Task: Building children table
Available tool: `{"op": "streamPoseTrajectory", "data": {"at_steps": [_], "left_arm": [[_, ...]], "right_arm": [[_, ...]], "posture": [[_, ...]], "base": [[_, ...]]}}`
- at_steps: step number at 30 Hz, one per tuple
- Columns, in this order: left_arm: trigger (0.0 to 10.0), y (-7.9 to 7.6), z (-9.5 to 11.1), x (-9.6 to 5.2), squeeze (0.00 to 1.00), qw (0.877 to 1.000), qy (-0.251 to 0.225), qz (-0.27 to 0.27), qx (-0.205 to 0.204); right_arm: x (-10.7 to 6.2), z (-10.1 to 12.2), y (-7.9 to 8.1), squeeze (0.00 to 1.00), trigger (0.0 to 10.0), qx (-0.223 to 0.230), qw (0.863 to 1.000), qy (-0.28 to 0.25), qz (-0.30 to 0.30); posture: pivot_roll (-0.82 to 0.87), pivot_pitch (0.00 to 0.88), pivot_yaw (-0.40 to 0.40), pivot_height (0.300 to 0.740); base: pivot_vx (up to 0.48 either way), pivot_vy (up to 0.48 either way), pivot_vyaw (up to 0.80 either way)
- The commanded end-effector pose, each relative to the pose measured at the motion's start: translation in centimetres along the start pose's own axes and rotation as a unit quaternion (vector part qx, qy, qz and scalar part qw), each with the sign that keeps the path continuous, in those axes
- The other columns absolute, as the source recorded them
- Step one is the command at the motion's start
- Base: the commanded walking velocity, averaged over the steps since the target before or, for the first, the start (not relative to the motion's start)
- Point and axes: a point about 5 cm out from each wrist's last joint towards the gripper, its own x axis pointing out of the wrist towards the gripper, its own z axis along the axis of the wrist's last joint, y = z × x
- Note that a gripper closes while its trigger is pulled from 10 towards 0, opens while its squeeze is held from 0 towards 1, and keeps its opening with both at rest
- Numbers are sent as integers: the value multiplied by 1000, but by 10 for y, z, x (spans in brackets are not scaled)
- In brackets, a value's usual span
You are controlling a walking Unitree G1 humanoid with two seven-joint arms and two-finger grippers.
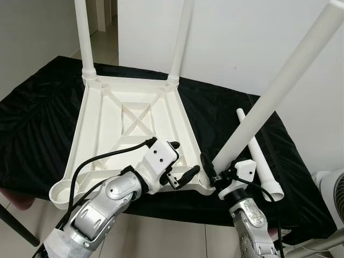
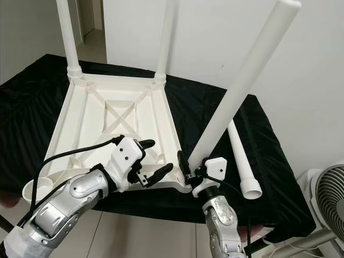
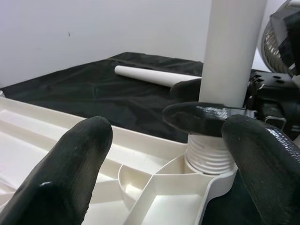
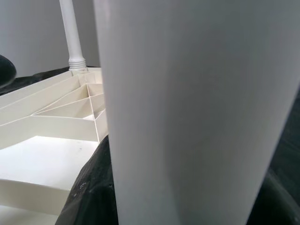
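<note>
Lower center, the right gripper (image 1: 210, 171) clamps a white table leg (image 1: 279, 86) at the upturned tabletop's (image 1: 102, 115) corner socket. The left gripper (image 1: 180, 164) hovers beside it, fingers spread.

Tabletop (image 1: 102, 115) and legs (image 1: 279, 86) are seen as smooth white plastic; cloth (image 1: 37, 118) black, slightly glossy; fingers (image 3: 70, 168) black with shiny highlights.

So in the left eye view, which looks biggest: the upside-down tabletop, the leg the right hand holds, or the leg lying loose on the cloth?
1. Tabletop, largest by far.
2. Leg held by the right hand, though it leans toward the camera, which inflates it.
3. Loose leg, probably the same real size.
</note>
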Motion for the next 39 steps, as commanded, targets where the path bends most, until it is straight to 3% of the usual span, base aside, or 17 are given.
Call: {"op": "streamPoseTrajectory", "data": {"at_steps": [1, 5, 8, 13, 28, 33, 39], "left_arm": [[10000, -10, 2, 1, 0, 998, 2, -58, 6], [10000, -10, 2, 1, 0, 998, 2, -57, 6], [10000, -11, 2, 1, 0, 998, 1, -56, 5], [10000, -11, 3, 2, 0, 998, 0, -56, 5], [10000, -13, 4, 1, 0, 998, 0, -57, 3], [10000, -13, 4, 1, 0, 998, 0, -58, 5], [10000, -12, 4, 0, 0, 998, 0, -56, 5]], "right_arm": [[-12, -27, 1, 0, 10000, 21, 997, 74, -6], [-12, -27, 2, 0, 10000, 18, 997, 80, -3], [-6, -31, -2, 0, 10000, -1, 990, 139, -14], [-1, -32, -2, 0, 10000, -4, 985, 170, -3], [5, -26, 1, 0, 10000, -7, 980, 199, 21], [2, -27, -9, 0, 10000, 71, 979, 190, -29], [-7, -28, -12, 0, 10000, 127, 979, 149, -57]], "posture": [[5, 26, -115, 740], [6, 26, -115, 740], [0, 30, -120, 740], [0, 31, -121, 740], [-2, 36, -119, 740], [1, 39, -122, 740], [2, 42, -120, 740]], "base": [[0, 0, 0], [0, 0, 0], [0, 0, 0], [0, 0, 0], [0, 0, 0], [0, 0, 0], [0, 0, 0]]}}
